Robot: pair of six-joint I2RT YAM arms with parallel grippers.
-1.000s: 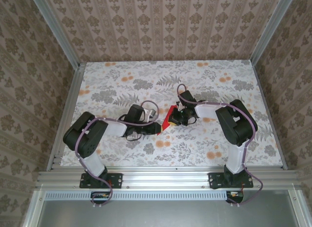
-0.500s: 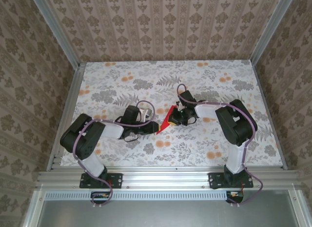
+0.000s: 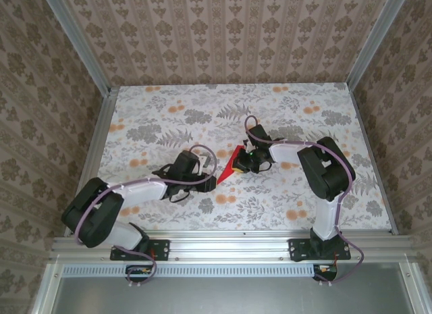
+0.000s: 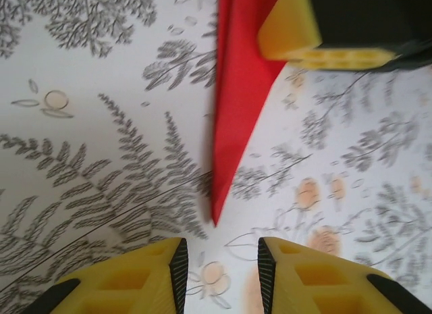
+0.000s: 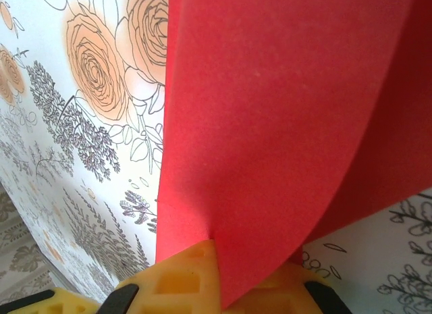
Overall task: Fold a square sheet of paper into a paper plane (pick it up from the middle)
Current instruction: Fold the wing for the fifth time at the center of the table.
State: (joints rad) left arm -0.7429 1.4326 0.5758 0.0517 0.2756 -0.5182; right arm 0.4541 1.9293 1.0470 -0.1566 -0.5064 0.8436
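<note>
Paper plane (image 3: pixel 231 167) is a single piece of thin, smooth, bright red paper, folded to a long narrow dart with a sharp tip. It is near the middle of the table (image 3: pixel 169 105), a little closer to the near edge than to the far edge, and its tip points toward the near left corner. From the right wrist camera its paper shows as two matte layers that curve softly and meet at the bottom.

The right gripper (image 3: pixel 247 161) is closed on the middle of the paper plane's long edge. Its two fingers (image 5: pixel 179 283) are of hard yellow plastic with square hollows, and they pinch the red paper between them.

The left gripper (image 4: pixel 219 273) stands with its jaws apart and grips no object. Its two fingertips (image 4: pixel 135 283) are of the same yellow plastic with black inner pads, and the printed table shows between them. The tip of the paper plane is just beyond these fingertips. I cannot tell whether the tip touches the table.

The table is flat and pale, printed with grey ferns and orange flowers. Two arms stand at its near edge, the left arm (image 3: pixel 128 192) and the right arm (image 3: pixel 324 169), both black with white segments. Three walls (image 3: pixel 229 37) have beige patterned wallpaper, and a silver metal frame (image 3: pixel 236 246) runs along the near edge.
</note>
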